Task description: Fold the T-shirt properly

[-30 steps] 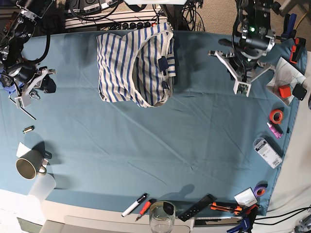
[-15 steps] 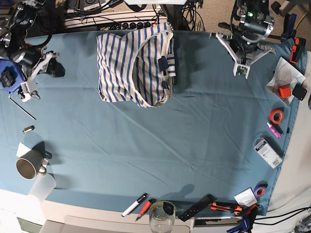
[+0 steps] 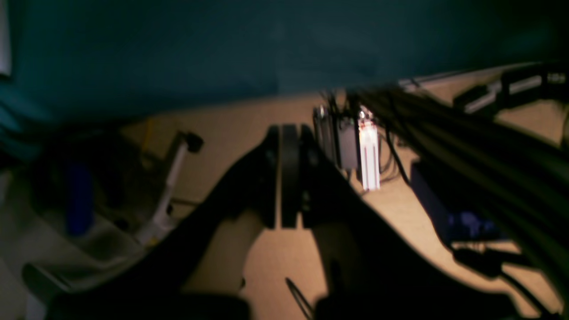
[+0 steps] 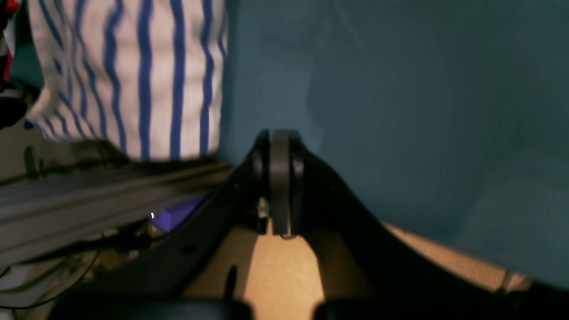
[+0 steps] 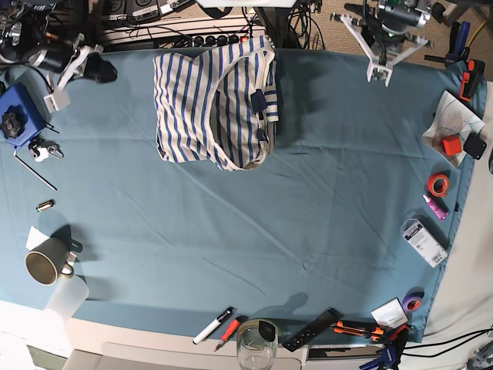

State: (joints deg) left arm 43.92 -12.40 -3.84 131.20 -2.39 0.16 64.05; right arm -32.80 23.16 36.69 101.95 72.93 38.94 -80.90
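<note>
The T-shirt [image 5: 212,104], white with blue stripes, lies bunched in a loose, bent shape at the far middle of the teal cloth, its dark neck label [image 5: 259,100] on the right side. In the right wrist view the T-shirt [image 4: 133,75] fills the upper left. My right gripper [image 5: 56,99] [image 4: 275,133] is shut and empty, raised near the far left corner, well apart from the shirt. At the far right edge my left gripper [image 5: 376,75] [image 3: 289,129] is also shut and holds nothing. It looks over the table's back edge at floor and cables.
A blue box [image 5: 15,116], hex key [image 5: 35,169] and mug [image 5: 45,264] sit along the left side. A marker [image 5: 213,325], glass [image 5: 256,343] and remote [image 5: 310,330] line the front edge. Tape rolls [image 5: 439,183] and small tools lie at the right edge.
Both arms have drawn back and up toward the table's far edge, the right one to the far left corner, the left one to the far right. The shirt has not moved.
</note>
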